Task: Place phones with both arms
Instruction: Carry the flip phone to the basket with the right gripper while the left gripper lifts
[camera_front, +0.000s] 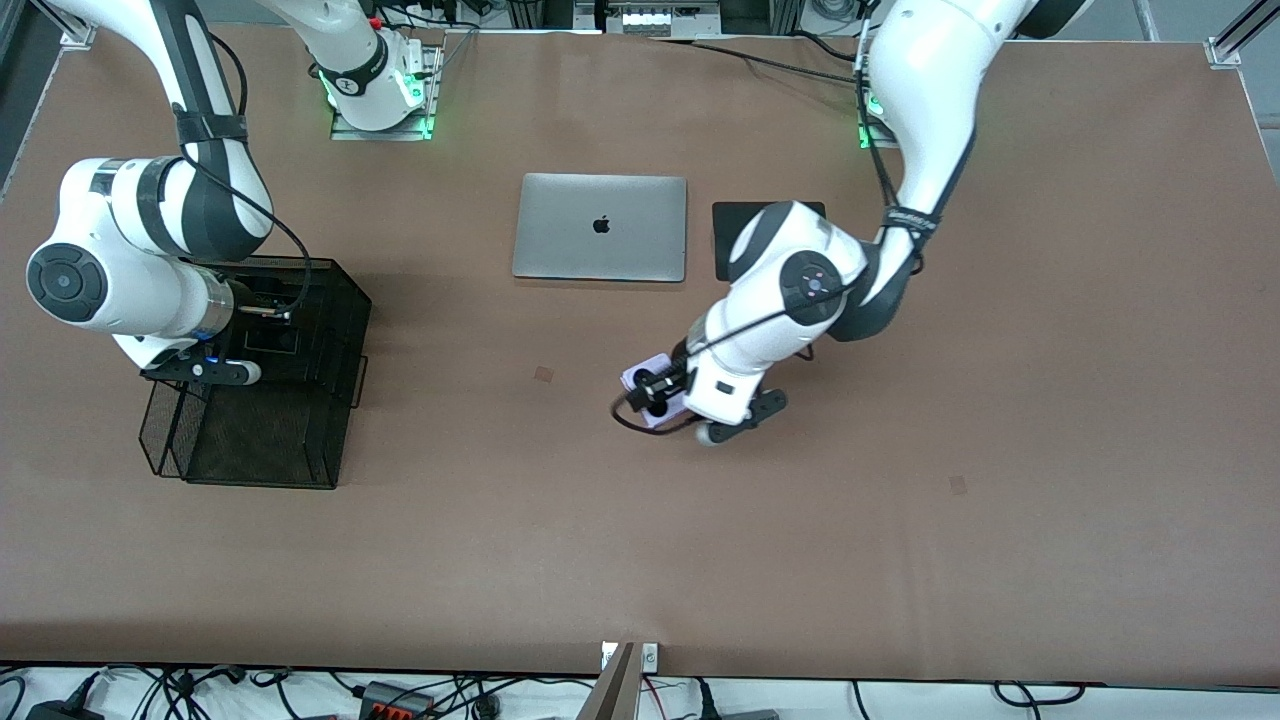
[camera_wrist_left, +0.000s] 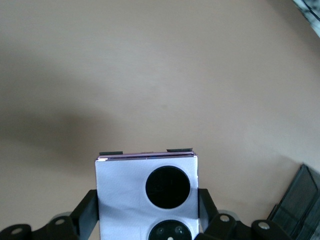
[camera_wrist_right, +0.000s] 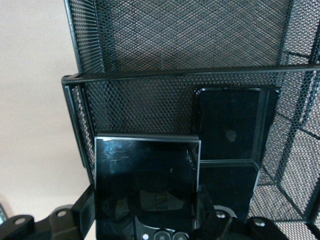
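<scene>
My left gripper (camera_front: 652, 392) is over the middle of the table, shut on the squarish lavender-white phone (camera_front: 640, 376). In the left wrist view the phone (camera_wrist_left: 125, 190) shows its two black circles, with a finger (camera_wrist_left: 86, 212) against each side. My right gripper (camera_front: 265, 318) is over the black mesh basket (camera_front: 250, 478) at the right arm's end. In the right wrist view it (camera_wrist_right: 147, 202) is shut on the small squarish black phone (camera_wrist_right: 147, 172). The long slim black phone (camera_wrist_right: 227, 125) lies in the basket (camera_wrist_right: 175, 75) beside it.
A closed silver laptop (camera_front: 600, 240) lies between the arms' bases. A black pad (camera_front: 735, 215) beside it is partly hidden by the left arm. A corner of the basket (camera_wrist_left: 300, 200) shows in the left wrist view.
</scene>
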